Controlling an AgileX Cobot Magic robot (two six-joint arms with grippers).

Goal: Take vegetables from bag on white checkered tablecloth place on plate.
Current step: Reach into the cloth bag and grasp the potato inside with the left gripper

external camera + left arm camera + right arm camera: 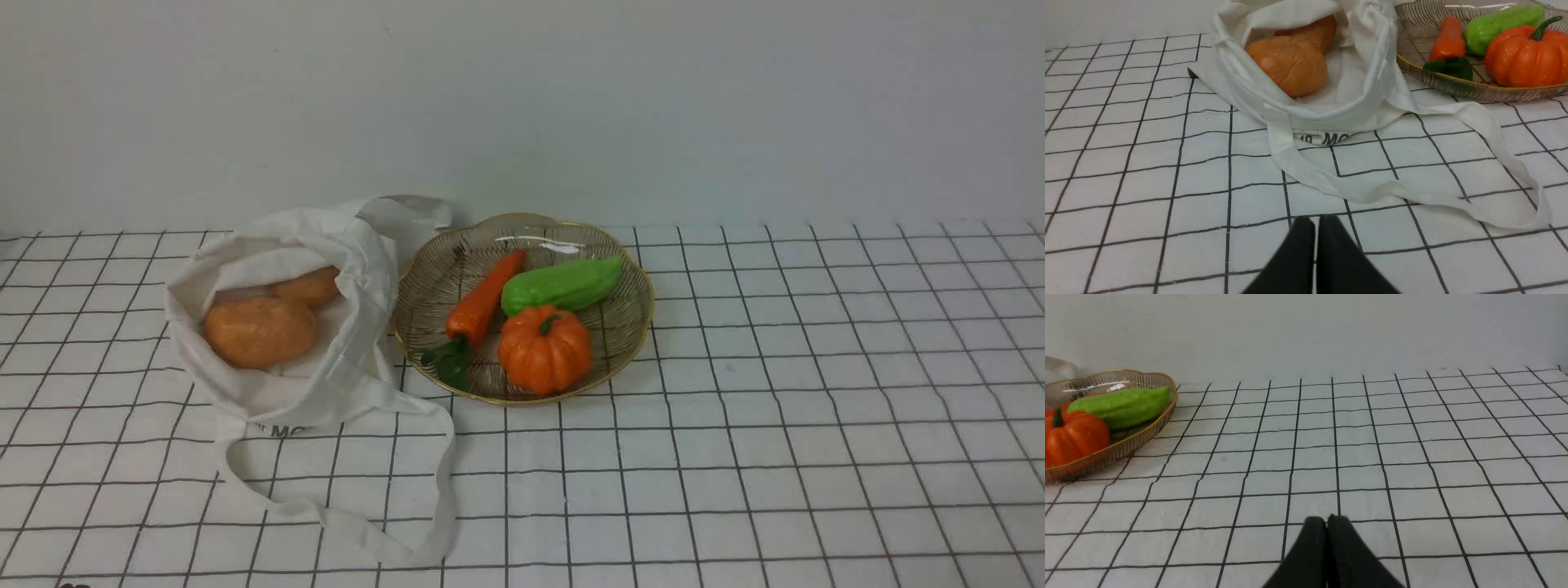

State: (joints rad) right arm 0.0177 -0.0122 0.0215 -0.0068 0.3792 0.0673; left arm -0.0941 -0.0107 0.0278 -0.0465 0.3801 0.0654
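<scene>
Left gripper (1317, 222), one, nearest the camera: fingertips together, nothing between them. Bag (359, 327), one, white cloth, on the left of the tablecloth (784, 482), its mouth open toward the camera; dark letters partly legible. Bread rolls (260, 331), two, tan-orange, lay inside the bag, one partly behind the other. Strap (375, 535), one, looped over the cloth in front. Plate (624, 351), one, see-through brownish with gold rim, stood just beside the bag, to its right. It held, left to right: carrot (482, 302), one, orange; pumpkin (544, 349), one, ribbed; green vegetable (563, 284), one, behind the pumpkin, perhaps a bitter melon. Right gripper (1327, 522), one: fingertips together, empty.
</scene>
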